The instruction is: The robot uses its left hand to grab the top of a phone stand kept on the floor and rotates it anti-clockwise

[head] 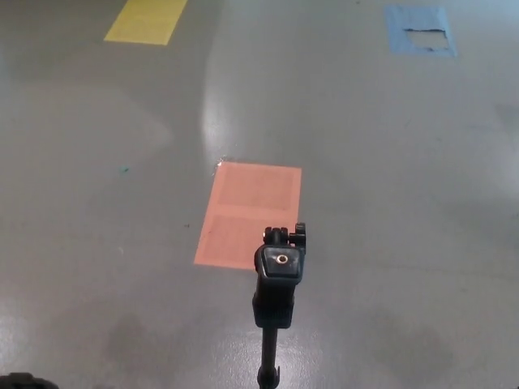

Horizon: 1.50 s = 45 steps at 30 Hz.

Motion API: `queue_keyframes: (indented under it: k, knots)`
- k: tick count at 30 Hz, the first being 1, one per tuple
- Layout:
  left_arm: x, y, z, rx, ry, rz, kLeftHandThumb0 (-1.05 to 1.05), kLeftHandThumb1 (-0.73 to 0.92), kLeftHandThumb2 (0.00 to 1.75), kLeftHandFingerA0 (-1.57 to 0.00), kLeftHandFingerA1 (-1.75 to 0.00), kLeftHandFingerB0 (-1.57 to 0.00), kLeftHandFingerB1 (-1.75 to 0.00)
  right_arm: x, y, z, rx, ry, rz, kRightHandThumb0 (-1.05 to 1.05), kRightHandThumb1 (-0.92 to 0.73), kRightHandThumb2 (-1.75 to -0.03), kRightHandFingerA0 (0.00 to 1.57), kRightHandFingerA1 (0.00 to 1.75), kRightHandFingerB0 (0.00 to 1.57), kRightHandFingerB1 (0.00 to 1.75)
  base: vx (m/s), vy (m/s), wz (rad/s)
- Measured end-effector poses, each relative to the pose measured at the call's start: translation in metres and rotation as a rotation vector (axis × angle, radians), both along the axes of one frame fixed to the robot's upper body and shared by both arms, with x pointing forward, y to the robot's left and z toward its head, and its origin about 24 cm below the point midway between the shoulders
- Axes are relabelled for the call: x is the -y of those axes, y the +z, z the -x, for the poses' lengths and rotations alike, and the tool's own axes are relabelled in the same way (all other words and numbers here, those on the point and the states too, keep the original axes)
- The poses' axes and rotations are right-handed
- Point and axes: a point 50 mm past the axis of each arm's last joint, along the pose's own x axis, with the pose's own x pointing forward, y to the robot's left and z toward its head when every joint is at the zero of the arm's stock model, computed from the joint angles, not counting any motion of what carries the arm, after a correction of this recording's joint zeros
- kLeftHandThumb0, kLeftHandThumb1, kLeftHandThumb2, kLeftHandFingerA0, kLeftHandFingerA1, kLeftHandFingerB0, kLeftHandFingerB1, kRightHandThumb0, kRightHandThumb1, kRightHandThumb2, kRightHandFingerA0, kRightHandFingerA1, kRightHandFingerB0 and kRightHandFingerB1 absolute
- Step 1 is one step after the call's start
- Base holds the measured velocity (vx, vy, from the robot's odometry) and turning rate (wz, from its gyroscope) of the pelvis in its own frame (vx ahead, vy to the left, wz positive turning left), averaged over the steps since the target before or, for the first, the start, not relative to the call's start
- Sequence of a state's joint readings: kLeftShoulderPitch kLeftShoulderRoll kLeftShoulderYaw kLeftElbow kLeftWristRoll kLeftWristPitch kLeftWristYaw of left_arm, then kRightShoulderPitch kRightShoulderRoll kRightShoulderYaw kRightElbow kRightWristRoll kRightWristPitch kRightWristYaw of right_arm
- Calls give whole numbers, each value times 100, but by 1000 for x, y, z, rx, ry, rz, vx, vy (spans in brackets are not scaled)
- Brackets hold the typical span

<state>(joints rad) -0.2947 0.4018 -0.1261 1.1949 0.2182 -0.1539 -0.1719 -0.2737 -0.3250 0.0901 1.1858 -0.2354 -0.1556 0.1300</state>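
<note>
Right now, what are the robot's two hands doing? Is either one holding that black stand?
Left hand: only a dark sliver shows; cannot be told, away from the phone stand.
Right hand: not in view.

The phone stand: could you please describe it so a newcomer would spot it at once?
On the grey floor, find the orange rectangle near the middle. The phone stand rises just at its near right corner: the only black upright thing, a pole topped by a blocky head, unlike the flat coloured patches.

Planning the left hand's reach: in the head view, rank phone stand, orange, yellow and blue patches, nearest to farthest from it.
1. Phone stand, bottom centre.
2. Orange patch, middle.
3. Yellow patch, top left.
4. Blue patch, top right.
</note>
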Motion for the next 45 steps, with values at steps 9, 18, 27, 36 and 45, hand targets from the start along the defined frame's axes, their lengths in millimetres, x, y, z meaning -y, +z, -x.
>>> queue_keyframes:
  k: [9,18,27,36,45]
  knots:
    - [1,-3,4,-14,-24,7,-55,50,81,-50,-53,-27,-43,-1,-3,3,-15,22,-14,-44,-74,-63,84,46,30,32,0,0,0]
    - [12,11,-13,159,-83,52,-68,47,76,-20,-41,-12,-38,-2,-2,2,-9,37,-19,-43,-75,-63,82,47,30,31,0,0,0]
    - [49,42,-34,421,-245,124,-62,42,72,-25,-43,-20,-43,-3,-2,1,-9,38,-21,-44,-73,-62,81,46,30,31,0,0,0]
    - [89,75,-41,626,-386,192,-13,56,56,-37,-42,-40,-43,-4,-2,1,-8,40,-24,-43,-73,-63,81,47,30,32,0,0,0]
    - [124,114,-35,824,-519,235,-6,42,89,-21,-54,-29,-57,-4,-2,0,-8,41,-26,-43,-74,-62,82,46,30,31,0,0,0]
